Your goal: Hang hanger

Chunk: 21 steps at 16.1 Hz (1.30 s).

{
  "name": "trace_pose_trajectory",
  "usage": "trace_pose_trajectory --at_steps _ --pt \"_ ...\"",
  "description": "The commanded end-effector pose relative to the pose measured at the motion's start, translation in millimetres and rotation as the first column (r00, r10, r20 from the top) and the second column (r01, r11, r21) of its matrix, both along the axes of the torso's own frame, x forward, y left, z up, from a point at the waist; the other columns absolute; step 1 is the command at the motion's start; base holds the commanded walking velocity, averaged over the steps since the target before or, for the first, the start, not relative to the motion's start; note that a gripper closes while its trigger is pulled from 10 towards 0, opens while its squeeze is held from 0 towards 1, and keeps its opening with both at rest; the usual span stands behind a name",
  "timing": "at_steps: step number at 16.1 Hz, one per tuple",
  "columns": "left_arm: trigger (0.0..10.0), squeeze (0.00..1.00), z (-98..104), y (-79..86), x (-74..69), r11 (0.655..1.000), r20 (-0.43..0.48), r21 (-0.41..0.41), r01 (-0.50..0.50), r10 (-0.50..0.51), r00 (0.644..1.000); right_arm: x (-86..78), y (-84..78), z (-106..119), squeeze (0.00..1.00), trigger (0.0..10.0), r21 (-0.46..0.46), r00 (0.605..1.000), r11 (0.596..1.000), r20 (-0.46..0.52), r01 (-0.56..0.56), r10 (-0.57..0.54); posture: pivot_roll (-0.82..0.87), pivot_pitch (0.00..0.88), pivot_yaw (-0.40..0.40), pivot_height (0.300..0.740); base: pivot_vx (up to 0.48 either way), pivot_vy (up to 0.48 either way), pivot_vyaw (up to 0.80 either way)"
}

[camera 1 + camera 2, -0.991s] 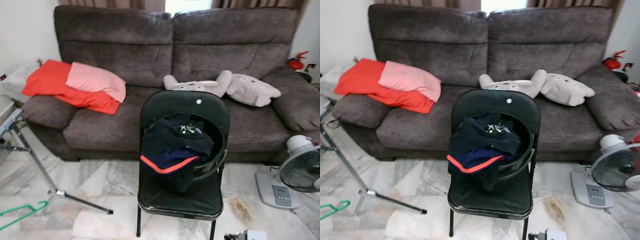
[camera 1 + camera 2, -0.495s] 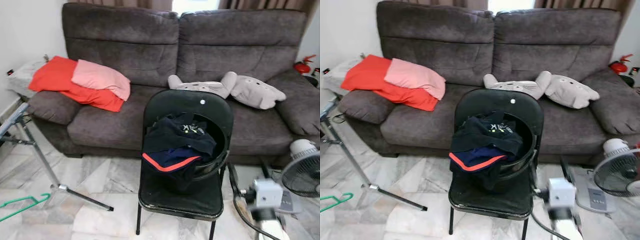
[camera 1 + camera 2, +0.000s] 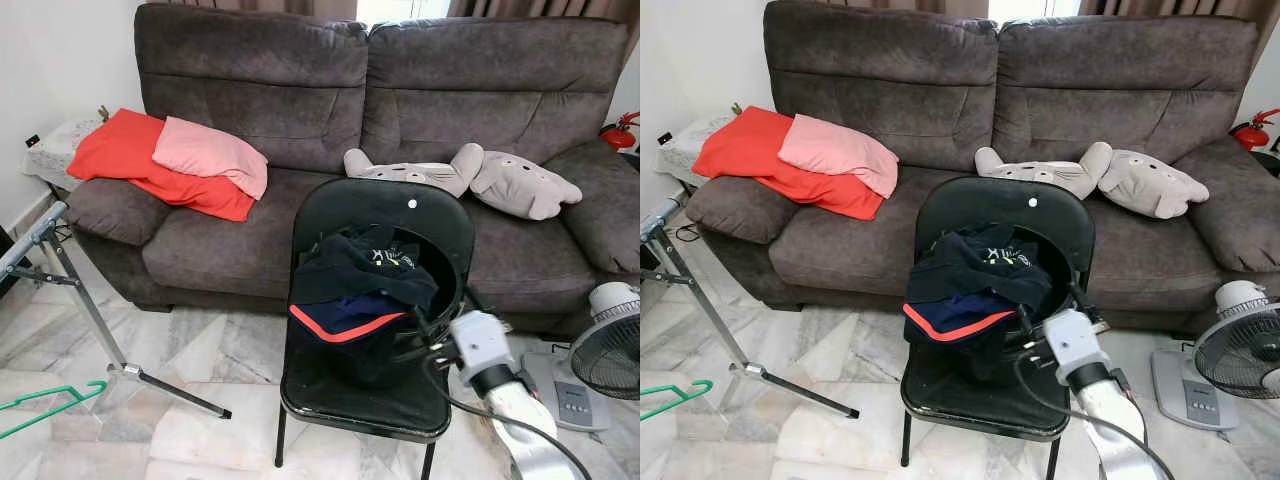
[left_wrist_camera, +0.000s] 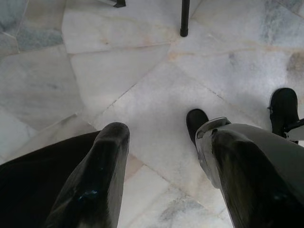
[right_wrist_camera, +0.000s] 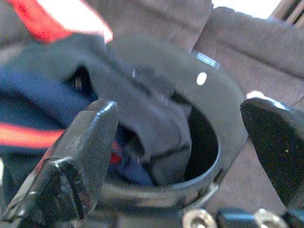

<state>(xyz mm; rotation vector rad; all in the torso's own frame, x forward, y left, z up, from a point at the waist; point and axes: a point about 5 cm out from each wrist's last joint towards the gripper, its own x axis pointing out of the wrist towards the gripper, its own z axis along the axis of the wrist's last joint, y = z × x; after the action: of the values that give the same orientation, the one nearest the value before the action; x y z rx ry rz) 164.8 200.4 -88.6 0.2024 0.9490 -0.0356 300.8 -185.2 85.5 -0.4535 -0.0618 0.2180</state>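
A green hanger (image 3: 45,408) is up above the marble floor at the far left, beside a metal rack stand (image 3: 85,305). My right gripper (image 3: 438,322) is raised at the right side of a black basket (image 3: 440,300) on a black folding chair (image 3: 385,205). In the right wrist view its fingers (image 5: 80,156) stand wide open, facing the basket's rim and the dark clothes (image 5: 152,114) inside, holding nothing. My left gripper (image 4: 164,137) hangs open over bare floor, far from the hanger.
A grey sofa (image 3: 250,240) with red and pink cushions (image 3: 170,165) and two plush toys (image 3: 470,175) stands behind the chair. A white fan (image 3: 600,350) sits on the floor at right. A chair leg (image 4: 184,19) shows near my left gripper.
My right arm has risen into view from the lower right and moved up to the basket's right side. The camera has shifted slightly; the hanger and chair have not moved.
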Motion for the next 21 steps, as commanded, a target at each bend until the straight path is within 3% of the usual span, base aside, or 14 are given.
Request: trace_pose_trajectory --at_steps 1,2,3,4,8,11,17,21 --pt "10.0 0.0 -3 1.0 -7.1 1.0 -0.039 0.008 0.005 -0.005 0.999 6.4 -2.9 0 1.0 10.0 -0.074 0.999 0.997 -0.039 0.011 -0.014 0.04 0.003 -0.003 0.74 0.0 0.0 0.0" --pt "10.0 0.0 -4 0.7 -7.3 1.0 -0.04 0.007 0.006 -0.006 0.999 8.7 -3.5 -2 1.0 10.0 -0.093 0.998 0.996 -0.062 0.016 -0.021 0.04 0.001 -0.004 0.74 0.0 0.0 0.0" --pt "10.0 0.0 -4 0.5 -7.2 1.0 -0.04 0.006 0.005 -0.005 0.999 10.9 -4.2 -2 0.87 10.0 -0.109 0.997 0.994 -0.075 0.025 -0.033 0.05 0.001 -0.003 0.74 0.0 0.0 0.0" --pt "10.0 0.0 -4 0.6 -7.2 1.0 -0.04 0.005 0.004 -0.004 0.999 12.7 -4.8 -2 0.02 10.0 -0.133 0.996 0.99 -0.074 0.037 -0.047 0.05 0.003 -0.002 0.74 0.0 0.0 0.0" --pt "10.0 0.0 -3 1.7 -5.8 1.0 -0.042 0.007 0.004 -0.003 0.999 18.9 -6.5 -8 0.0 10.0 -0.165 0.988 0.985 -0.138 0.045 -0.069 0.05 0.018 0.008 0.74 0.0 0.0 0.0" --pt "10.0 0.0 -2 2.7 -4.9 1.0 -0.041 0.009 0.001 -0.001 0.999 28.8 -10.4 1 0.0 10.0 -0.195 0.989 0.977 -0.099 0.086 -0.107 0.05 0.024 0.012 0.74 0.0 0.0 0.0" --pt "10.0 0.0 -1 3.5 -2.6 1.0 -0.038 0.009 0.005 -0.004 0.999 54.0 -7.7 21 0.0 10.0 -0.174 0.991 0.981 -0.087 0.081 -0.098 0.05 0.031 0.024 0.74 0.0 0.0 0.0" --pt "10.0 0.0 -1 5.9 -2.4 1.0 -0.04 0.012 0.008 -0.007 0.999 62.9 -9.2 17 0.0 10.0 -0.171 0.974 0.975 -0.152 0.144 -0.17 0.06 0.034 0.029 0.74 0.0 0.0 0.0"
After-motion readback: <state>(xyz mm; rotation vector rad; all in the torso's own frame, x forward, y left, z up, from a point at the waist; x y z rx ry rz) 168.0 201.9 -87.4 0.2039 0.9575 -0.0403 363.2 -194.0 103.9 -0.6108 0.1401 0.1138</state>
